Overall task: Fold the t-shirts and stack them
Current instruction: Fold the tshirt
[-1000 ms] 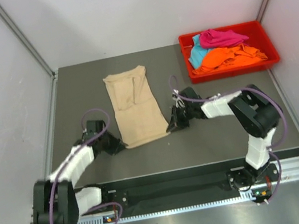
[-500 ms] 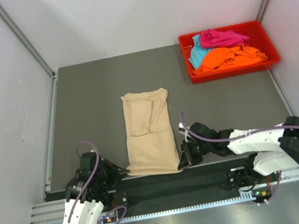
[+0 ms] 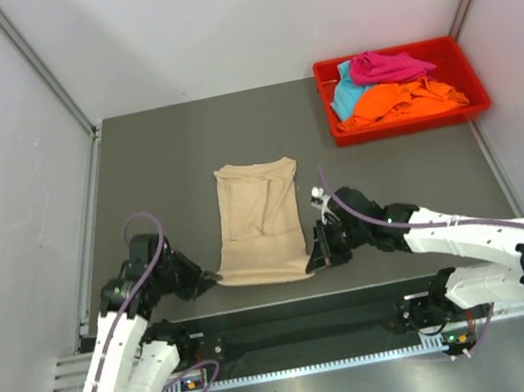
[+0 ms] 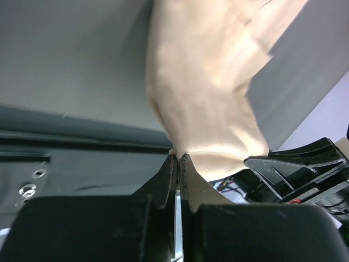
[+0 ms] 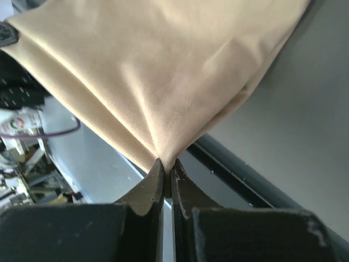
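Observation:
A beige t-shirt [image 3: 260,221] lies lengthwise on the grey table, sleeves folded in. Its near edge is lifted off the surface. My left gripper [image 3: 211,281] is shut on the near left corner of the beige t-shirt [image 4: 204,98]. My right gripper [image 3: 316,261] is shut on the near right corner of the beige t-shirt [image 5: 163,76]. The wrist views show my left gripper [image 4: 178,157] and my right gripper [image 5: 167,164] with cloth pinched at the tips. The orange t-shirt [image 3: 398,101], the magenta-pink t-shirt [image 3: 389,64] and the teal-blue t-shirt [image 3: 346,92] lie bunched in the red tray.
The red tray [image 3: 472,88] sits at the back right of the table [image 3: 147,176]. White walls enclose the left, back and right. A black rail [image 3: 305,325] runs along the table's near edge just in front of the shirt's held hem.
Both grippers dragged the beige shirt toward the near edge, then lifted its near hem and carried it slightly back over the table. Both arms rose.

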You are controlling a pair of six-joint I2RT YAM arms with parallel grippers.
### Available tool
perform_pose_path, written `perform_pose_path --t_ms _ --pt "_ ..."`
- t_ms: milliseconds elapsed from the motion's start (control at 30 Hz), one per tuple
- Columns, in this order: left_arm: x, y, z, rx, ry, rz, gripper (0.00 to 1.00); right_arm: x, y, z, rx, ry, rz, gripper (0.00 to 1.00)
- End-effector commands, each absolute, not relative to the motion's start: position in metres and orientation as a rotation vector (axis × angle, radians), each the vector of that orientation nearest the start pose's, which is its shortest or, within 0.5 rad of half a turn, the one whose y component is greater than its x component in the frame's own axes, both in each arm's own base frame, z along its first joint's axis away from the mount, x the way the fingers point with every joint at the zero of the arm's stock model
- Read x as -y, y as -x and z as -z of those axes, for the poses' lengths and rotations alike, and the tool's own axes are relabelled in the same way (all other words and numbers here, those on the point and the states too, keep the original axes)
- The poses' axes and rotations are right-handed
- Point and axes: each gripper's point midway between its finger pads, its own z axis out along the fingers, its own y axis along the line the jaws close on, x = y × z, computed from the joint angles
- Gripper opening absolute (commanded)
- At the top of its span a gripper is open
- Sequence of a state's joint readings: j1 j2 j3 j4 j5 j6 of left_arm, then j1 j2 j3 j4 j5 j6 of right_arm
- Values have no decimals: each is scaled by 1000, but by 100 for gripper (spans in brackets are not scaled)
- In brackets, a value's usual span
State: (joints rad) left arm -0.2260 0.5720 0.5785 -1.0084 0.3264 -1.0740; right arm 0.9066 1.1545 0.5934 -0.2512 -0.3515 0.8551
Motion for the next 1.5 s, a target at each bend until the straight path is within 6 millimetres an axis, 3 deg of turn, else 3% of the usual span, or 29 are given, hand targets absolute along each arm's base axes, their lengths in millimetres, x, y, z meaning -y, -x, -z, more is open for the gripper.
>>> perform_pose_path --t_ms 0,67,133,167,233,267,300,333,367,400,467,500,700,767,1067,1267,1433,1467 --pt "123 -183 -147 -2461 891 819 0 -272 -142 -107 -2702 236 -1087 0" --pt "127 -211 -156 -2467 856 795 0 -277 -163 -127 -2661 270 -1111 0" --pt "129 -236 -157 -2484 852 759 0 -274 -188 -129 -2669 275 -1087 0" --pt "129 -248 -160 -2474 830 742 0 -278 -202 -144 -2647 283 -1089 0" --pt "132 -273 -161 -2478 823 736 0 -275 -223 -137 -2694 269 -1071 0" --pt "133 -282 -163 -2478 806 741 0 -281 -240 -153 -2654 273 -1085 0" --pt "132 -295 -166 -2457 806 749 0 -280 -254 -145 -2680 244 -1073 0" --pt "132 -310 -166 -2461 801 746 0 -279 -262 -146 -2686 243 -1067 0" --pt "130 -321 -166 -2454 809 752 0 -284 -277 -160 -2650 249 -1077 0" --pt "133 -338 -167 -2456 807 770 0 -283 -288 -150 -2682 219 -1077 0" --pt "129 -357 -169 -2451 800 772 0 -287 -307 -163 -2658 221 -1089 0" --pt "130 -374 -172 -2448 796 780 0 -286 -317 -156 -2674 200 -1086 0" --pt "129 -430 -169 -2432 787 831 0 -287 -366 -165 -2656 147 -1085 0" --pt "134 -440 -164 -2439 773 876 0 -288 -378 -167 -2642 127 -1096 0" --pt "138 -479 -136 -2469 766 904 0 -281 -426 -135 -2648 26 -1142 0" --pt "131 -492 -122 -2461 793 875 0 -283 -446 -122 -2631 -34 -1213 0" --pt "120 -512 -104 -2441 829 846 0 -289 -472 -116 -2570 -76 -1265 7" --pt "117 -519 -98 -2438 831 841 0 -289 -479 -104 -2581 -92 -1263 8"
